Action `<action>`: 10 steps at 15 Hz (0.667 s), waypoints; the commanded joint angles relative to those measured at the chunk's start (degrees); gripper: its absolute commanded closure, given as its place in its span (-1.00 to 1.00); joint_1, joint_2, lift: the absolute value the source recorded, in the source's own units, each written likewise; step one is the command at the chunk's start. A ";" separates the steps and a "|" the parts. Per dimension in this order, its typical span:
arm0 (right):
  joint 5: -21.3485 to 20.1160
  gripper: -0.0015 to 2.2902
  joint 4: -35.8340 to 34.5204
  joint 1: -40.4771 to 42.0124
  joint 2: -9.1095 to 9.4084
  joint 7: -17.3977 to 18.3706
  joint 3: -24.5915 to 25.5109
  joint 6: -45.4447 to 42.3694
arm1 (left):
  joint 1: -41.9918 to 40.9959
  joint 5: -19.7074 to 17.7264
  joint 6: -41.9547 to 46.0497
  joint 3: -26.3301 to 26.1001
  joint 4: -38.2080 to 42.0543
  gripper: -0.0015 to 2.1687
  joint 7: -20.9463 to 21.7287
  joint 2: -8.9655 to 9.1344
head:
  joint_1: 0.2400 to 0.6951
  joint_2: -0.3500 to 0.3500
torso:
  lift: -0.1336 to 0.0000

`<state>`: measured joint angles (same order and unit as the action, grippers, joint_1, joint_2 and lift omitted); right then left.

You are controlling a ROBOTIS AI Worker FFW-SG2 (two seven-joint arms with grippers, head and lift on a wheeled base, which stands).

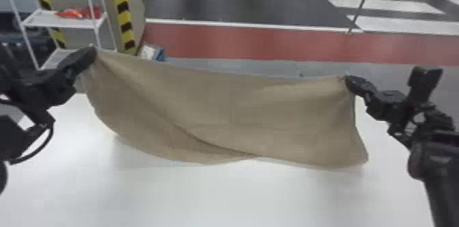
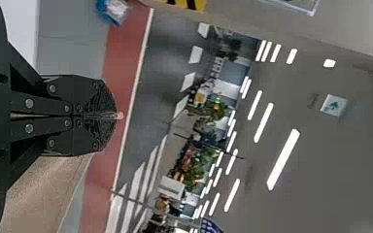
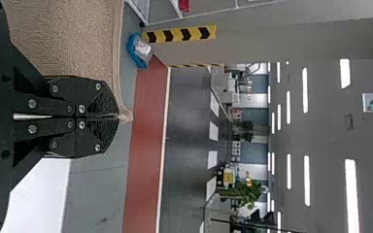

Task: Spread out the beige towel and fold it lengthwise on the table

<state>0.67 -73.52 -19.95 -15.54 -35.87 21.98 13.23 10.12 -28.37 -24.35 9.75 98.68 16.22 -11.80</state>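
Towel (image 1: 239,113), beige, suspended over the counter (image 1: 218,195) by its upper corners, long axis running left to right. The left jaws (image 1: 92,52) are closed on the left corner, the right jaws (image 1: 347,80) on the right. The loose edge hangs below both (a slanting crease crosses it); its contact with the counter cannot be told. Spreading probably requires both corners, each already held, to descend together.

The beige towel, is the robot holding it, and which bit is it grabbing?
Yes, the beige towel is held by its two upper corners, one in the left gripper, one in the right gripper.
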 commanded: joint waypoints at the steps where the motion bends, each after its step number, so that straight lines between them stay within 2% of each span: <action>1: -0.85 0.30 7.60 -7.21 -0.99 1.33 -1.94 -4.13 | 8.87 2.71 12.61 -3.86 -11.23 0.25 -0.05 0.90 | 0.44 -0.37 | -0.86; 2: -0.41 0.30 10.06 -9.58 -1.51 1.68 -1.94 -5.18 | 12.29 2.71 16.83 -4.57 -15.80 0.25 0.13 1.08 | 0.32 -0.37 | -0.86; 3: 0.21 0.30 13.31 -12.66 -2.48 1.77 -1.94 -7.12 | 15.99 2.97 20.52 -5.62 -20.11 0.25 0.30 1.25 | 0.10 -0.36 | -0.86; 4: 0.73 0.30 15.77 -15.39 -3.18 1.77 -1.77 -8.52 | 18.71 2.88 22.45 -5.80 -23.01 0.25 0.92 1.43 | -0.01 -0.36 | -0.86; 6: 0.73 0.30 17.80 -17.58 -4.24 1.50 -1.85 -10.81 | 19.85 2.53 22.45 -5.80 -23.45 0.25 1.53 1.34 | -0.23 -0.37 | -0.86; 8: 1.52 0.30 18.06 -15.12 -5.47 -0.43 -1.94 -11.69 | 15.81 1.56 22.45 -5.62 -22.75 0.25 3.11 0.64 | -0.41 -0.39 | -0.86; 9: 3.28 0.30 17.18 -11.61 -6.35 -2.01 -1.94 -11.69 | 11.33 0.68 22.45 -5.27 -21.69 0.25 4.87 0.46 | -0.45 -0.41 | -0.86; 10: 5.22 0.30 16.13 -7.91 -7.23 -4.21 -1.85 -11.69 | 6.85 0.60 22.45 -5.09 -19.41 0.25 6.54 0.29 | -0.39 -0.41 | -0.86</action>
<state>3.34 -56.07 -32.85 -21.45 -38.56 20.06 1.63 23.14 -27.24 -1.91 4.31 76.82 21.58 -11.19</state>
